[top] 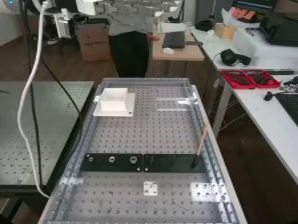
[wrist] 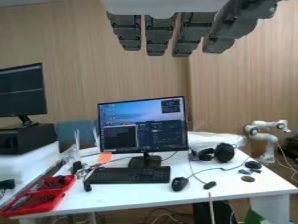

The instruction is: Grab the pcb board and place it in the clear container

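Two perforated benches (top: 120,200), wood-panelled wall (wrist: 63,42)

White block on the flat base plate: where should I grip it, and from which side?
Probably grip the white block by two opposite upright sides, coming from above: it stands up square from the low base plate, whose thin edge offers the hand less.

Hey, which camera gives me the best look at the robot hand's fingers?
The wrist view: the fingers hang there close up, side by side, looking straight, with nothing between them. The high view has the hand farther off, cut by the top edge, so their pose is harder to judge.
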Robot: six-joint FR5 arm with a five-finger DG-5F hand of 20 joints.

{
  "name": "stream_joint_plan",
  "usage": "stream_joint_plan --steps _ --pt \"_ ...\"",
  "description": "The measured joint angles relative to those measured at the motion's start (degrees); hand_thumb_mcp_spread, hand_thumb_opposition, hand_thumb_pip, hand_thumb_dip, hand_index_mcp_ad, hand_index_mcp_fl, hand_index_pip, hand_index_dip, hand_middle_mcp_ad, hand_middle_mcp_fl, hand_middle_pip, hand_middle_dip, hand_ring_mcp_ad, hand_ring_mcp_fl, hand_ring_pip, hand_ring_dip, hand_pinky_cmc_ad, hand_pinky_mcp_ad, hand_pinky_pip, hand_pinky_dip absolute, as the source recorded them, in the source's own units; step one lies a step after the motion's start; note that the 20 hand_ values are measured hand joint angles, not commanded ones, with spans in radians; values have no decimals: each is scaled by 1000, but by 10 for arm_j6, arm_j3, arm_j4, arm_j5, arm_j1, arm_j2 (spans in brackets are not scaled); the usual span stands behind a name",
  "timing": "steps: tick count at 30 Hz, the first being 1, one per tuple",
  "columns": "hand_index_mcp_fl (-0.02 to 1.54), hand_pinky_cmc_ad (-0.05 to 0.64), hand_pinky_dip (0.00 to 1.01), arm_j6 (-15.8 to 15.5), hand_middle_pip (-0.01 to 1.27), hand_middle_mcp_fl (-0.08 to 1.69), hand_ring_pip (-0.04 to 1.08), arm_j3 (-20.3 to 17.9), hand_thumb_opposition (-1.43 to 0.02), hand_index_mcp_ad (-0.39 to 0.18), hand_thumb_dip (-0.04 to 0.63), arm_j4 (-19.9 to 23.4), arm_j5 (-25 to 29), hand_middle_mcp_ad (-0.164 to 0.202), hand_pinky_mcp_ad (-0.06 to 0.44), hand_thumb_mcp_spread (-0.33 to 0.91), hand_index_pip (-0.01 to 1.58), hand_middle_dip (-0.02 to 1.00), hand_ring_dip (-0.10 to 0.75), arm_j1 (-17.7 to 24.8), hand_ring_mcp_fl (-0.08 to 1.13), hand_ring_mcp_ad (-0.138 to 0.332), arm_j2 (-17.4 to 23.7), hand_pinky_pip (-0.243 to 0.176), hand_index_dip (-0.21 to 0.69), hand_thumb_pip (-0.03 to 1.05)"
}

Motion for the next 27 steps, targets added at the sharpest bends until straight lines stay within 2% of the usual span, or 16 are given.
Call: stream_joint_plan --steps 3,5,7,9,10,13,16,19,21,27 --pt "-5 61 16 3 10 -12 12 -10 -7 -40 2 11 3 2 51 -3 9 28 14 -3 5 17 -6 -10 16 5" --pt "-5 63 37 4 23 -5 16 -18 -168 -30 5 23 7 -23 51 70 5 28 14 -5 0 23 -9 -10 16 68" --pt "-9 96 96 7 56 -10 24 -26 -358 -21 7 32 12 -19 66 166 10 24 9 -7 0 33 -12 -10 16 150" --pt "-10 138 138 16 73 -12 40 -36 -429 -17 7 43 21 -17 87 190 24 28 10 -9 -2 52 -17 -10 16 148" --pt "-3 164 171 22 84 -9 56 -42 -456 -17 7 48 26 -17 105 188 38 24 -3 -11 -3 77 -20 -17 19 143" --pt "-7 213 213 28 105 -10 75 -55 -506 -16 7 58 35 -14 147 188 45 28 -5 -13 0 120 -25 -44 35 140" --pt "-3 246 244 34 108 -10 72 -65 -543 0 7 69 42 0 166 185 49 24 -17 -17 0 155 -28 -59 30 140" --pt "-3 267 258 39 110 -12 72 -77 -548 9 7 83 49 12 166 202 49 24 -17 -19 0 157 -33 -65 35 140" --pt "-7 264 272 39 120 -9 75 -83 -553 9 7 90 54 12 176 206 56 26 -17 -20 0 171 -38 -75 58 140" --pt "-9 284 276 38 119 -10 72 -101 -581 10 7 118 70 12 183 230 51 24 -17 -21 0 171 -58 -75 54 145"
